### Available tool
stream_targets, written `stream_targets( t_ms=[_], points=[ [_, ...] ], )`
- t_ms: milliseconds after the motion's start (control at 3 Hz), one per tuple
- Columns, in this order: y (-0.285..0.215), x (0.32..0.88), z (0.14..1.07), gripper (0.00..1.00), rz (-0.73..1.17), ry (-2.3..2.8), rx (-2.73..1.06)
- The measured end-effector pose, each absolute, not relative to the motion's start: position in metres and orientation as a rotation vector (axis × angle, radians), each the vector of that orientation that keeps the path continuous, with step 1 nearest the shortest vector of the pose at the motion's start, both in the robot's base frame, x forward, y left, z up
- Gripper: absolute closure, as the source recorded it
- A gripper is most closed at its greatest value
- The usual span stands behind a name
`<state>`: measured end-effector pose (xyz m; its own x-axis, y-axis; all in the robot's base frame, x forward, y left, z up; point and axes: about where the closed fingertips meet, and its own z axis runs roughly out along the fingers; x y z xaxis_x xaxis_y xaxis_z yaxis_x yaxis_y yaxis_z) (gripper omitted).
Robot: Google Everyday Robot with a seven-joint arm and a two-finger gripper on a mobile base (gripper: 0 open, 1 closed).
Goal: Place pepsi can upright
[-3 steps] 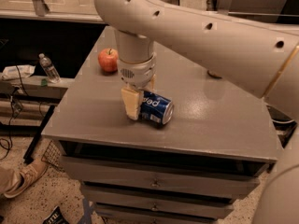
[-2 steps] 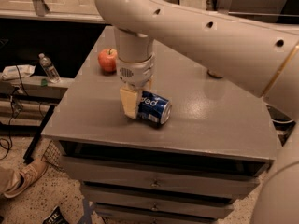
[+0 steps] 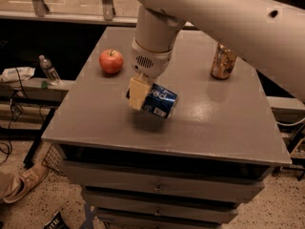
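Camera view: I am looking down on a grey flat-topped bench [image 3: 224,123] with drawers in its front face; I read the top as a dial with twelve at the far edge.
Arm: the white arm [image 3: 224,18] comes in from about one o'clock and drops through a thick round wrist over the middle of the bench.
Pincer: the pincer [image 3: 147,99] hangs just toward eight o'clock of the bench's centre, clamped on the can. I see one cream-coloured finger [image 3: 137,93] pressed on the can's near-left side; the other is hidden behind it.
Pepsi can: the dark blue aluminium pepsi can [image 3: 161,102] with white lettering is held in the pincer, lying over on its side and tilted, not upright. Its lettered wall faces me.
Shadow: a dark patch [image 3: 143,121] lies on the bench just below the can, and the can looks raised a little off the top.
Apple: a round red apple [image 3: 111,61] sits at about ten o'clock, near the wrist but apart from the can.
Second can: a gold-brown metal can [image 3: 223,61] stands upright at about two o'clock, well apart from the pincer.
Off the bench: a clear plastic water bottle [image 3: 49,69] stands on a low shelf at nine o'clock, and a tan shoe [image 3: 24,180] shows on the speckled floor at seven o'clock.
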<state>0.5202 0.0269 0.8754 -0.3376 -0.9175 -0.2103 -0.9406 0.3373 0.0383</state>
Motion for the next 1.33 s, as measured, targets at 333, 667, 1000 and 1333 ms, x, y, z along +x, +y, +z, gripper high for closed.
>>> stream_targets(
  t_ms=[333,667,1000,1333],
  points=[
    [0.015,0.518,0.901,1.00,0.327,2.236,-1.703],
    [0.001,0.523,0.913,1.00,0.429,2.067,-1.640],
    [-0.014,0.529,0.921,1.00,0.528,1.913,-1.545],
    [-0.025,0.533,0.928,1.00,0.617,1.791,-1.444]
  ],
)
